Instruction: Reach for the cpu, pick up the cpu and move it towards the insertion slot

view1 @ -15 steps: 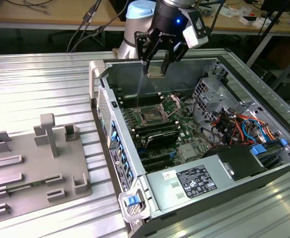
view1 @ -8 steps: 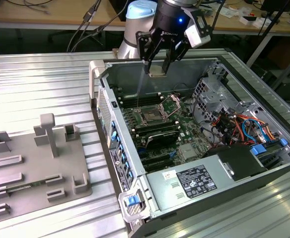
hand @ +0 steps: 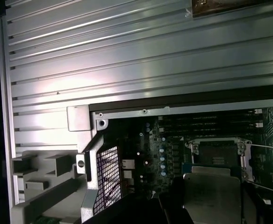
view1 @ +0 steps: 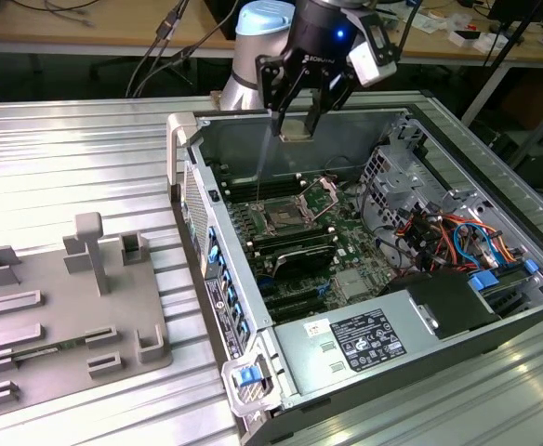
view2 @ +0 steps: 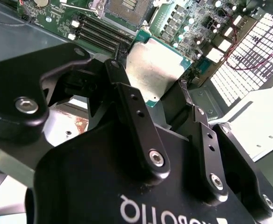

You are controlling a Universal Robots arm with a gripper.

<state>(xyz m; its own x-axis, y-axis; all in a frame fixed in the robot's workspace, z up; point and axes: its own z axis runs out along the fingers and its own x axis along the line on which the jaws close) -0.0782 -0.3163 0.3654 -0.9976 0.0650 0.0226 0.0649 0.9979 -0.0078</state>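
Observation:
My gripper (view1: 297, 121) hangs above the open computer case, shut on the cpu (view1: 297, 128), a flat silvery square with a thin dark rim. In the second wrist view the cpu (view2: 157, 70) sits between the two black fingers (view2: 132, 112). In the first wrist view the cpu (hand: 211, 193) lies just short of the insertion slot (hand: 216, 151). The insertion slot (view1: 285, 218) is a metal-framed socket with a dark centre on the green board, its hinged frame and wire levers lifted. It lies below the held chip and nearer the camera. Part of the insertion slot (view2: 127, 7) also shows beyond the fingers.
The case's rear wall (view1: 253, 139) stands close behind the gripper. Black memory slots (view1: 290, 246) flank the socket. A drive cage and coloured cables (view1: 439, 232) fill the exterior view's right. A grey plastic tray (view1: 58, 307) with recesses lies on the ribbed metal table (view1: 67, 149).

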